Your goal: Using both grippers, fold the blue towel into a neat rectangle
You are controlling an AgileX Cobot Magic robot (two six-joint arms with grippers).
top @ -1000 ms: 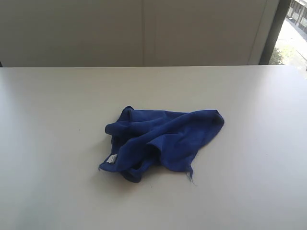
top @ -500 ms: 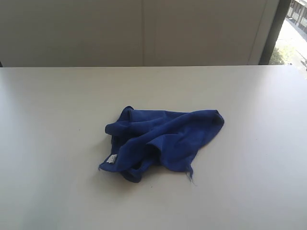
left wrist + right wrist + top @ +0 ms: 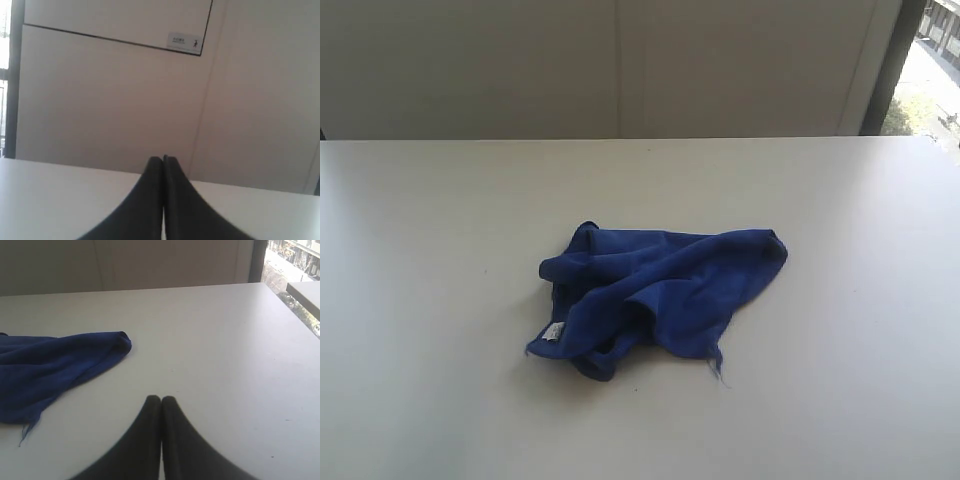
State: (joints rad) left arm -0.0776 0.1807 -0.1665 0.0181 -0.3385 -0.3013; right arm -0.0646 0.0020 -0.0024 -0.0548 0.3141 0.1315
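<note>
Both our end effectors closed tight and empty, left end effector (image 3: 163,161) facing pale wall panels (image 3: 100,100), right end effector (image 3: 161,400) above the white counter (image 3: 225,365), blue towel (image 3: 655,295) crumpled mid-counter, untouched, window (image 3: 932,70) at its two o'clock

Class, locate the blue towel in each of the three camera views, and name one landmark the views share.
Exterior view: blue towel lies crumpled at the picture's middle.
Left wrist view: not in it.
Right wrist view: blue towel partly cut off by the picture's edge, one rounded corner showing.
Shared landmark: the white table, seen in all three views.
</note>
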